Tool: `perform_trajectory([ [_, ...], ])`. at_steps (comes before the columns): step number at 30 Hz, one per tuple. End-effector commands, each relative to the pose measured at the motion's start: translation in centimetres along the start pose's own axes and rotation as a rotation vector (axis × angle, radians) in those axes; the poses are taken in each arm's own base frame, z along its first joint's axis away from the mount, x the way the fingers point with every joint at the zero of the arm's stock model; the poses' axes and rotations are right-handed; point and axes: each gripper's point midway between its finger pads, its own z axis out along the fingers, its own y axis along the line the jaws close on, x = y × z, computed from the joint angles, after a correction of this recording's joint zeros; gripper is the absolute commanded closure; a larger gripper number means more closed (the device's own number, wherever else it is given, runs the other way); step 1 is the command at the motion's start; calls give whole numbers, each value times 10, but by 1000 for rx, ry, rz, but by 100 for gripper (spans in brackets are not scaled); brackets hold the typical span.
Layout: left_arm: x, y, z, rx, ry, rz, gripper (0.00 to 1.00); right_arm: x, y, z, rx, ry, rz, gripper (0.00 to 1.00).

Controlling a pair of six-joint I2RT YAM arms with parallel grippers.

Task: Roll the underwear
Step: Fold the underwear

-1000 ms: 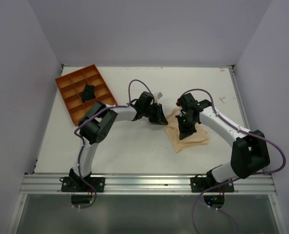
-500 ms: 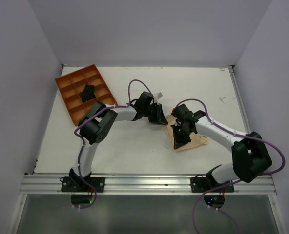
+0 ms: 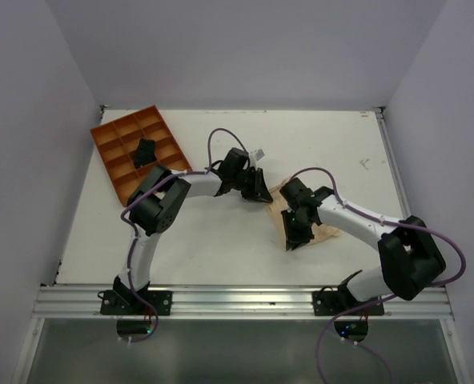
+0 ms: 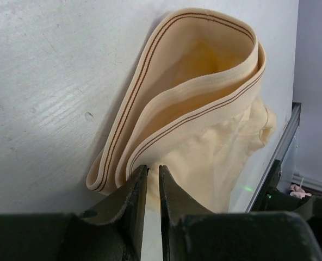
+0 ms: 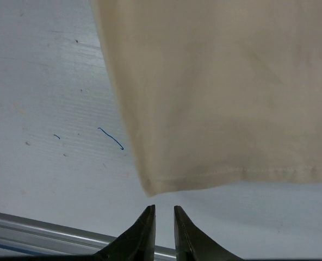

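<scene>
**Supervisor:** Report the position of the workpiece.

**Operator:** I see the underwear [image 5: 215, 92] lying on the table [image 3: 221, 240], right of centre, between the two arms. The orange tray [image 3: 121, 180] sits well apart at the far left, with a black bundle [image 3: 145, 150] in one compartment.

**Supervisor:** State the condition of the left gripper.

**Operator:** My left gripper [image 4: 153, 169] is at the far-left end of the garment. Its fingers are drawn almost together, with only a thin slit between them. They nip the fabric just beside the waistband [image 4: 199, 100].

**Supervisor:** And the right gripper?

**Operator:** My right gripper [image 5: 163, 209] is low over the near part of the garment. Its fingers stand slightly parted with bare table showing in the gap. The tips sit just short of the hem corner [image 5: 150, 190], and I hold nothing on that side.

**Supervisor:** Assess progress.

**Operator:** Partial, in my judgement.
1. Done: the waistband end is doubled over into a loose, open curl.
2. Done: the body is folded narrower and lies flat toward the near side.
3. Not done: no tight roll exists. The curl gapes and most of the cloth is unwound.

**Supervisor:** Remaining work?

**Operator:** I judge that the cloth must be wound up along its length, then pressed compact so that it does not spring open.
</scene>
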Motion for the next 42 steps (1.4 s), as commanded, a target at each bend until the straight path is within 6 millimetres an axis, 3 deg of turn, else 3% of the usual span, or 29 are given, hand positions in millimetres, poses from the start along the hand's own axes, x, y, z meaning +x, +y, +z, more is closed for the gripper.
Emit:
perform_trajectory([
  [1,6,38,0,-112,20,18,80,-31,3,-29,56,-107,13,76],
  [2,6,38,0,-113,23,22,80,-35,-8,-34,119,-123,20,76],
  [7,11,44,-2,-142,50,21,80,-65,-18,-55,183,-210,67,72],
  [11,12,45,-5,-150,56,27,80,-76,-63,-49,242,-176,203,72],
  [16,13,48,-9,-168,62,29,79,-73,-111,-47,366,-162,362,71],
  [29,30,64,-14,-196,88,7,79,-57,-161,-16,481,-91,514,75],
  [37,31,70,-17,-203,90,-1,80,-57,-161,-25,447,-123,586,76],
  [42,31,65,-19,-184,91,2,79,-79,-149,-37,364,-179,578,73],
])
